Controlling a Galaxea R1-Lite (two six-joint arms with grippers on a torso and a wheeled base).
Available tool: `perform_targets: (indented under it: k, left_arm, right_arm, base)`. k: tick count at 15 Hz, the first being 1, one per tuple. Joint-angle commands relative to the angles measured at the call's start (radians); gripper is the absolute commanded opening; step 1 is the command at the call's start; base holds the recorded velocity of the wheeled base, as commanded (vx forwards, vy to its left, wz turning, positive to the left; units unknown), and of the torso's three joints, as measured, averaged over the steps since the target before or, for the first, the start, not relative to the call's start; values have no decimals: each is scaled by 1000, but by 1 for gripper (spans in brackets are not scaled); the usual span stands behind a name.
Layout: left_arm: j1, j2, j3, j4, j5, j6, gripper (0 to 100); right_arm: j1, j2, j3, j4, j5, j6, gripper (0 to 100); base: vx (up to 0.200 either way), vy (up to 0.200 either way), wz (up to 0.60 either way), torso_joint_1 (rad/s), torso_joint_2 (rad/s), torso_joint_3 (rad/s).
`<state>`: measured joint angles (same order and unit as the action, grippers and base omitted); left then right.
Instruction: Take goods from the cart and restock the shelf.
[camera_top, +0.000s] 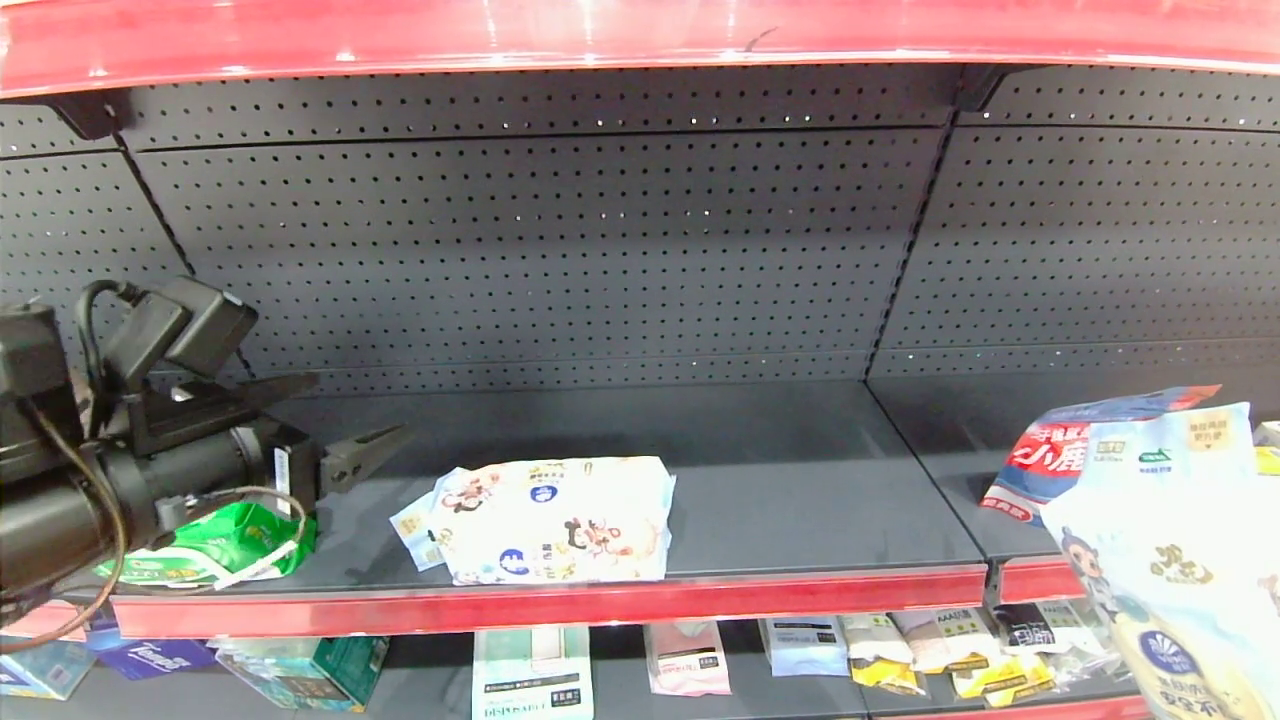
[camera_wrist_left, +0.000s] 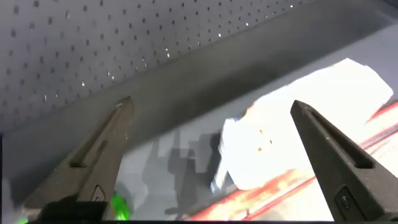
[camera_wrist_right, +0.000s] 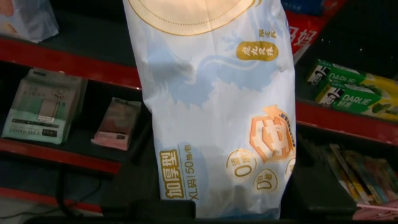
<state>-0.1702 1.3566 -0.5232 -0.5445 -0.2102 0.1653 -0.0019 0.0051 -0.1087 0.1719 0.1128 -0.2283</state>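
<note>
A restocking moment at the dark grey metal shelf with a red front strip (camera_top: 550, 603): my left gripper (camera_top: 360, 405) hangs over the left end of the board, jaws wide apart and holding nothing, just above a crumpled green plastic pack (camera_top: 225, 545) that lies at the front edge. Just beside it, towards the middle of the board, a soft white pack printed with cartoon figures (camera_top: 555, 520) lies flat, its front side touching the red strip; from the left wrist it shows pale between my two dark fingers (camera_wrist_left: 99, 162). Behind stands the black perforated back panel (camera_top: 560, 250). My right gripper (camera_wrist_right: 211, 208) is clamped on a tall pale blue and white plastic bag with gold lettering (camera_top: 1170, 560), held upright in the air in front of the right-hand bay, clear of the board. Behind that bag a red, white and blue bag (camera_top: 1075, 450) lies on the right bay's board. On the lower shelf sit a white and green pouch (camera_wrist_right: 43, 106), a small pink pouch (camera_wrist_right: 118, 121) near it, and, farther right and one level up, green cartons (camera_wrist_right: 354, 90) side by side.
</note>
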Motion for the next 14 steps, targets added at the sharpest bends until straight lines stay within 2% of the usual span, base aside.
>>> perform_targets:
  k: [1, 6, 7, 8, 9, 10, 11, 13, 14]
  left_arm:
    - [1, -140, 104, 0, -1, -15, 100]
    - [0, -435, 284, 14, -20, -20, 100]
    - [0, -551, 333, 64, -54, -20, 100]
    - [0, -659, 341, 152, -78, -20, 100]
    - [0, -752, 325, 265, -78, -20, 100]
    - [5, -847, 302, 406, -40, -18, 100]
    - [17, -927, 301, 500, 37, -21, 100]
    - [20, -1088, 318, 630, 147, -78, 100]
    - [26, -1131, 319, 679, 204, -81, 100]
  right_arm:
    - [0, -2, 0, 0, 2, 0, 0]
    - [0, -2, 1, 0, -1, 32, 0]
    - [0, -2, 1, 0, 1, 29, 0]
    - [0, -2, 1, 0, 2, 30, 0]
    - [0, -2, 1, 0, 2, 30, 0]
    - [0, -2, 1, 0, 2, 32, 0]
    - [0, -2, 1, 0, 2, 33, 0]
    - [0, -2, 1, 0, 2, 33, 0]
    - [0, -2, 1, 0, 2, 33, 0]
  base:
    - [0, 0, 0, 0, 0, 0]
    - [0, 0, 0, 0, 0, 0]
    - [0, 0, 0, 0, 0, 0]
    - [0, 0, 0, 0, 0, 0]
    - [0, 0, 0, 0, 0, 0]
    - [0, 0, 0, 0, 0, 0]
    - [0, 0, 0, 0, 0, 0]
    - [0, 0, 0, 0, 0, 0]
    - [0, 0, 0, 0, 0, 0]
